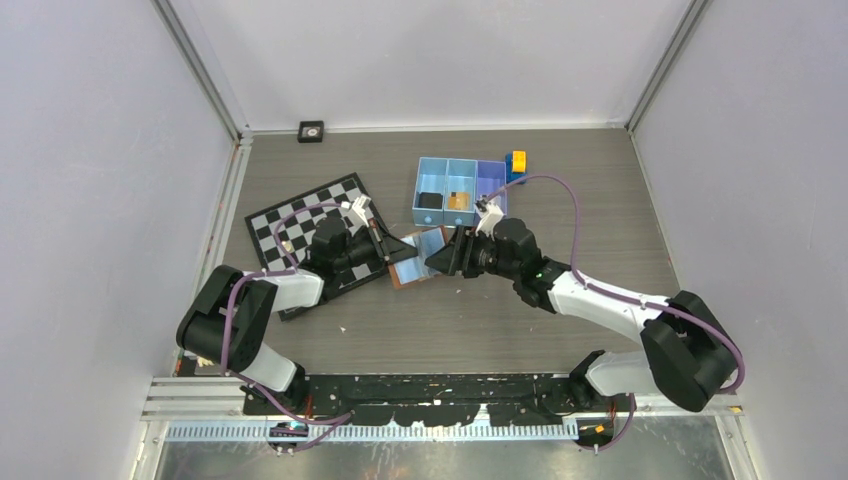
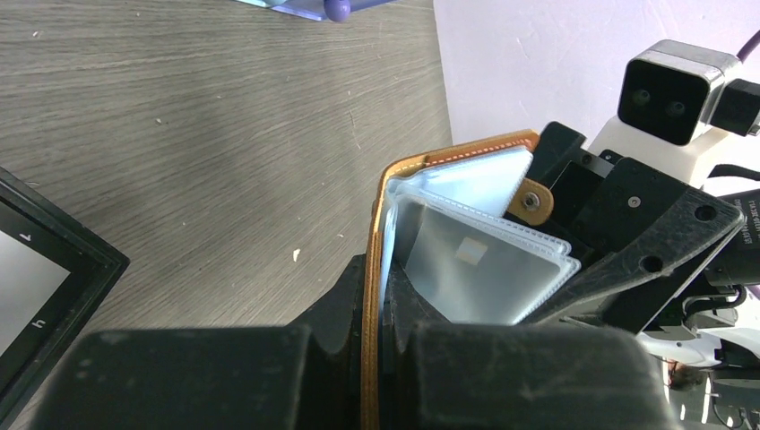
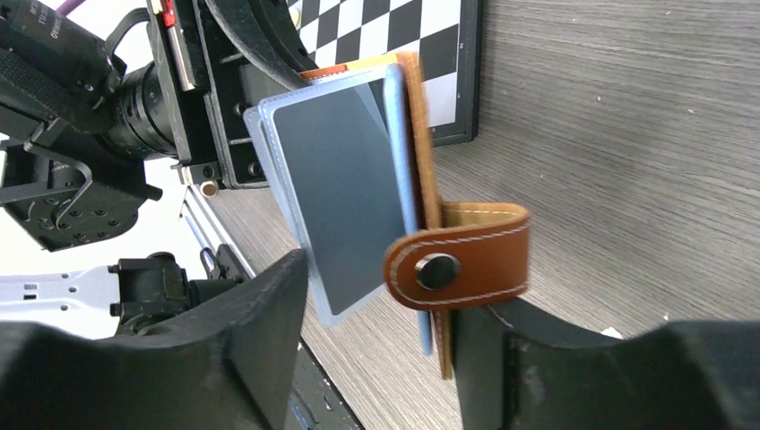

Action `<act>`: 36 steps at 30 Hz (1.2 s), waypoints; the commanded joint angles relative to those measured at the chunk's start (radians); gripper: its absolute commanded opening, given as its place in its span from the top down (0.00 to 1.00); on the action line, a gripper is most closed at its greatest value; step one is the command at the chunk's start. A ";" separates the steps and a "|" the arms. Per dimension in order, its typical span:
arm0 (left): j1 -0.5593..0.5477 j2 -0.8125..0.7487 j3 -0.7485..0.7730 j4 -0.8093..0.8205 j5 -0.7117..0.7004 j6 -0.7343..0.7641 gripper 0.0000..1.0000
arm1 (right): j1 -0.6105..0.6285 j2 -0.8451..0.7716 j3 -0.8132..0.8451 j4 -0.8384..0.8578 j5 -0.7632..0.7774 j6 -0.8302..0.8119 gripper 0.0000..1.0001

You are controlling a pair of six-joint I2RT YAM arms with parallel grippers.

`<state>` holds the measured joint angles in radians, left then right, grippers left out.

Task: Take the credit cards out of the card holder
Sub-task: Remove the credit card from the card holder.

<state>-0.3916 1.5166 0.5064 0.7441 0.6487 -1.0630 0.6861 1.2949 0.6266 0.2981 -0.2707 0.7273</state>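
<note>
Card holder [image 3: 457, 264] fans toward released right pincer [image 3: 376, 331]; left pincer [image 2: 375, 300] clenches its cover.

Two arms, matched pair.
- Left arm [image 1: 290, 290], right arm [image 1: 600, 297]: white link shells, bulky black joint housings [image 1: 690, 360].
- Purple cable [image 1: 575, 212] looped along each arm.
- Small green light [image 1: 541, 268] on the right forearm.
- Matte black fingers [image 3: 242, 349], blocky, with a faintly grainy surface.
- Wrist camera [image 2: 678, 90]: grey-white box with two round dark lenses, on a white mount above a black plate with screw heads.
</note>
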 commanded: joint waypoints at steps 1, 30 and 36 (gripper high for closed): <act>-0.008 -0.018 0.009 0.078 0.040 -0.006 1.00 | 0.007 0.029 0.024 0.062 -0.021 0.005 0.36; -0.023 0.004 0.019 0.141 0.082 -0.038 1.00 | 0.014 0.050 0.076 -0.114 0.141 -0.042 0.19; -0.023 0.008 0.021 0.138 0.086 -0.041 1.00 | 0.015 0.035 0.077 -0.138 0.189 -0.047 0.42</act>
<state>-0.3996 1.5364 0.5064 0.7807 0.6464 -1.0706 0.7101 1.3487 0.6880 0.2157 -0.2096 0.7132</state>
